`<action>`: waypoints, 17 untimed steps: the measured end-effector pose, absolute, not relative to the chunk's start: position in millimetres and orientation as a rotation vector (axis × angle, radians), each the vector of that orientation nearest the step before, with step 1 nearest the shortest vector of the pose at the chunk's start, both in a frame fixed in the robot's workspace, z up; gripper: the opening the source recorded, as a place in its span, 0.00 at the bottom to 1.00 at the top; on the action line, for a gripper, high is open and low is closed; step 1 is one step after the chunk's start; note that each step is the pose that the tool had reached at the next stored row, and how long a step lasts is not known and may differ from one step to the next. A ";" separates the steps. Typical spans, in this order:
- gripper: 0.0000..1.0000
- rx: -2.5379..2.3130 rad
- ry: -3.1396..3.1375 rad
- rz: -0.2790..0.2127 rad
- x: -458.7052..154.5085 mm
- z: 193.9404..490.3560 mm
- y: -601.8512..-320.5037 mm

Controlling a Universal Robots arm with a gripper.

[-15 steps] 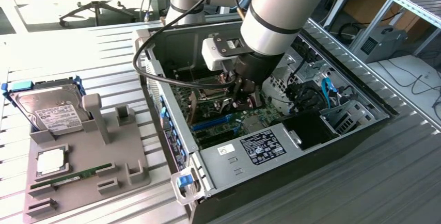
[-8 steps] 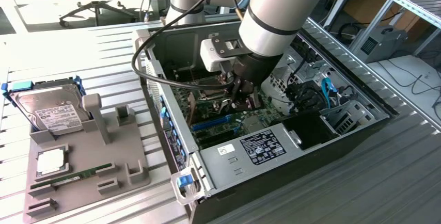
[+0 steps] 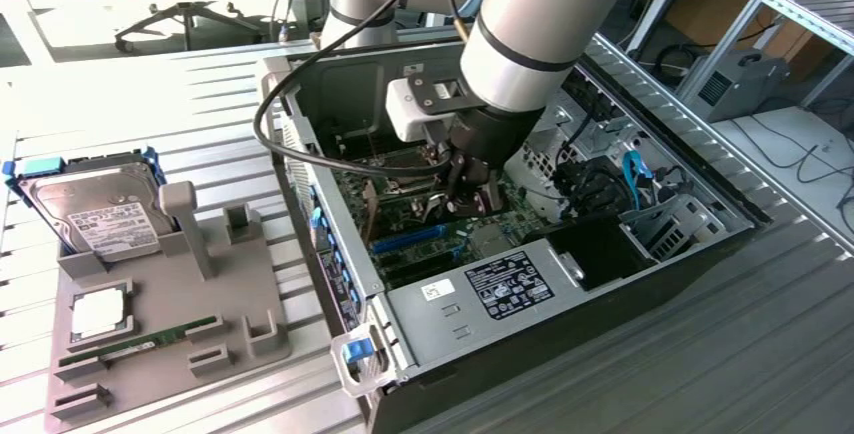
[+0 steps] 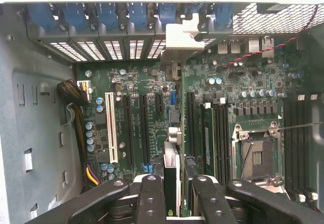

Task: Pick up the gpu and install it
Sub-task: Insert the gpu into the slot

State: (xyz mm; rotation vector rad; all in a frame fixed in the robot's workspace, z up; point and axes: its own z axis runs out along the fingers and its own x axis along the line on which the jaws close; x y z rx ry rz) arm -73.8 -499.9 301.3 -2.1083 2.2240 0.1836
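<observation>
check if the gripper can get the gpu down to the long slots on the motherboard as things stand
Probably yes. The gripper, shut on the gpu, hangs inside the open case just above the slots. The wire bundle lies off to one side of them.

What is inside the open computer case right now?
The gripper holding the gpu edge-on over the motherboard, with empty slots and a bare CPU socket. The arm covers the board beneath it.

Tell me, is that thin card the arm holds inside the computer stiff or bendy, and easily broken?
Probably stiff: the gpu stands edge-on in the end effector, gripped along one edge, without sagging. Likely light for its size, since it is a thin board. Possibly fragile: such a thin card above the motherboard would likely suffer from sideways force.
</observation>
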 end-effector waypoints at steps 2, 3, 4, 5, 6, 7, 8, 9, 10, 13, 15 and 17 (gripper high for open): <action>0.27 -2.109 2.225 0.182 -73.9 300.8 -499.9; 0.27 -2.109 2.225 0.182 -73.9 300.7 -499.9; 0.27 -2.109 2.225 0.181 -74.0 300.6 -499.9; 0.27 -2.110 2.226 0.180 -74.0 300.5 -499.8; 0.27 -2.110 2.226 0.180 -74.0 300.3 -499.7; 0.27 -2.111 2.227 0.177 -74.0 300.2 -499.6; 0.27 -2.112 2.228 0.176 -74.0 300.0 -499.6; 0.27 -2.112 2.228 0.175 -73.9 299.8 -499.6; 0.27 -2.113 2.229 0.174 -73.9 299.5 -499.5; 0.27 -2.115 2.231 0.170 -74.0 298.6 -498.5; 0.27 -2.115 2.232 0.168 -74.0 298.3 -496.9; 0.27 -2.116 2.232 0.168 -73.9 298.1 -496.3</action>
